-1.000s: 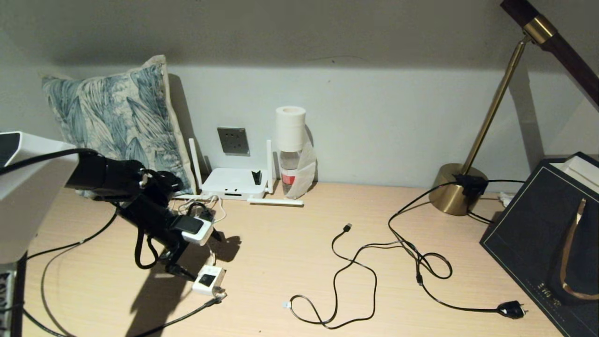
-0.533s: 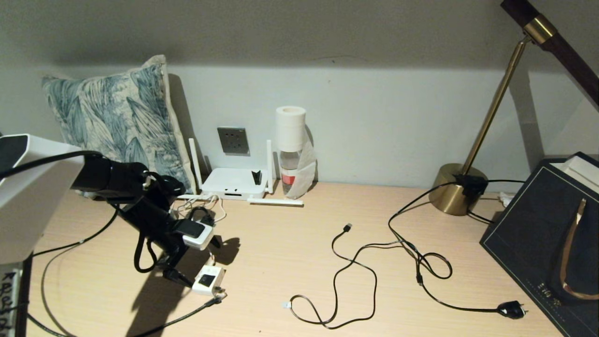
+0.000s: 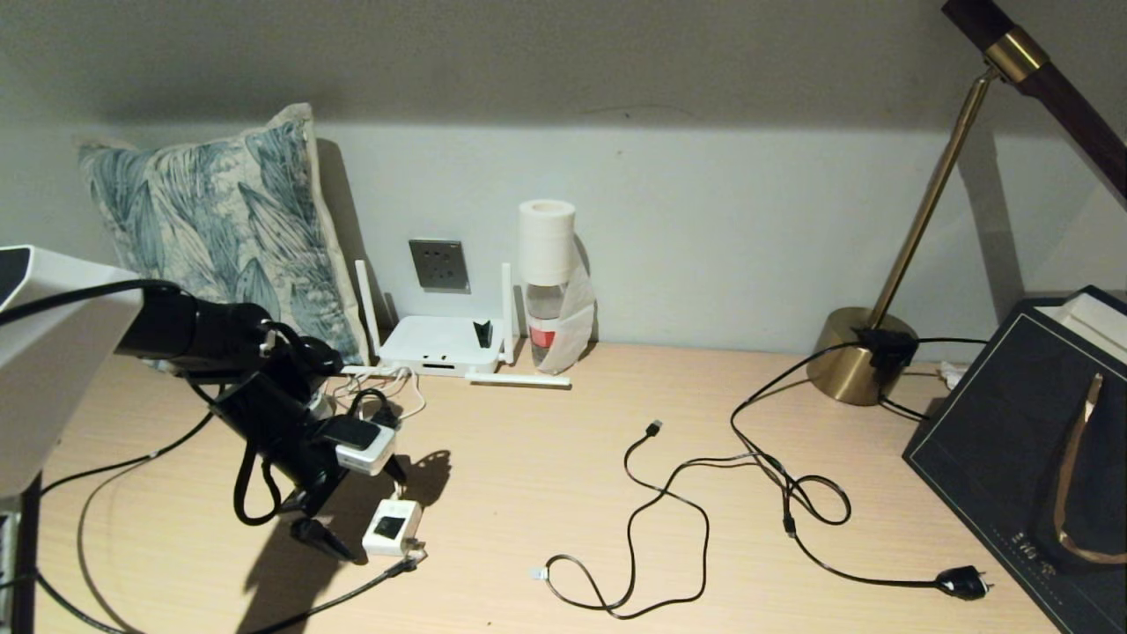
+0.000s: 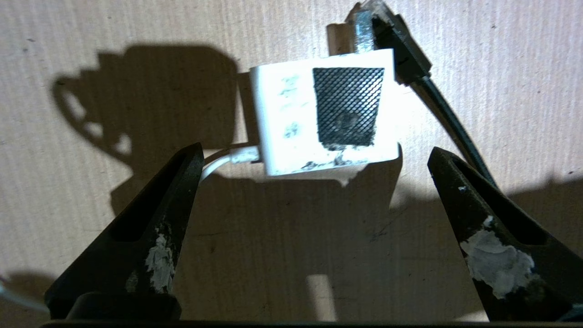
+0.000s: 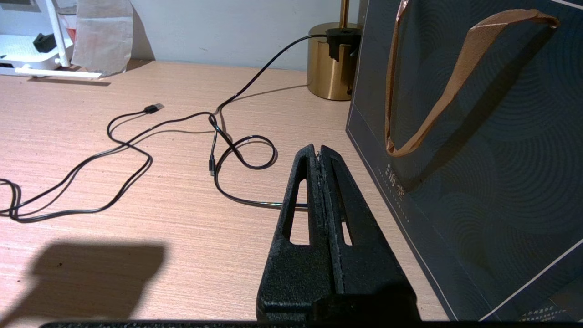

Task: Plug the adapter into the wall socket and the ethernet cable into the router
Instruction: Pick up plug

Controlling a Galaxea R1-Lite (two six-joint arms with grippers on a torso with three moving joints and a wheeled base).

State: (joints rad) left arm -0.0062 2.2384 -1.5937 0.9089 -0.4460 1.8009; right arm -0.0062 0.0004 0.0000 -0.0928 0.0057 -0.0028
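The white adapter (image 3: 390, 527) (image 4: 328, 114) lies flat on the desk, black square up, with its thin white cord (image 4: 218, 159) trailing off one side. My left gripper (image 3: 363, 504) (image 4: 315, 151) hangs open just above the desk. Its two fingertips (image 4: 191, 159) are spread wider than the adapter, which lies just beyond them. The ethernet cable's clear connector (image 3: 409, 562) (image 4: 364, 32) rests against the adapter's far corner. The grey wall socket (image 3: 438, 264) is on the back wall above the white router (image 3: 440, 345). My right gripper (image 5: 317, 150) is shut and empty, parked low at the right.
A black USB cable (image 3: 669, 511) and the lamp's black cord with its plug (image 3: 964, 581) sprawl across mid-desk. The brass lamp base (image 3: 858, 357) and a dark paper bag (image 3: 1030, 440) (image 5: 478, 114) stand on the right. A pillow (image 3: 220, 220) and a bottle (image 3: 546, 299) are at the back.
My left gripper has dropped a little and drawn slightly toward the desk's front, closer to the adapter. The adapter, the cables and the right arm have not moved.
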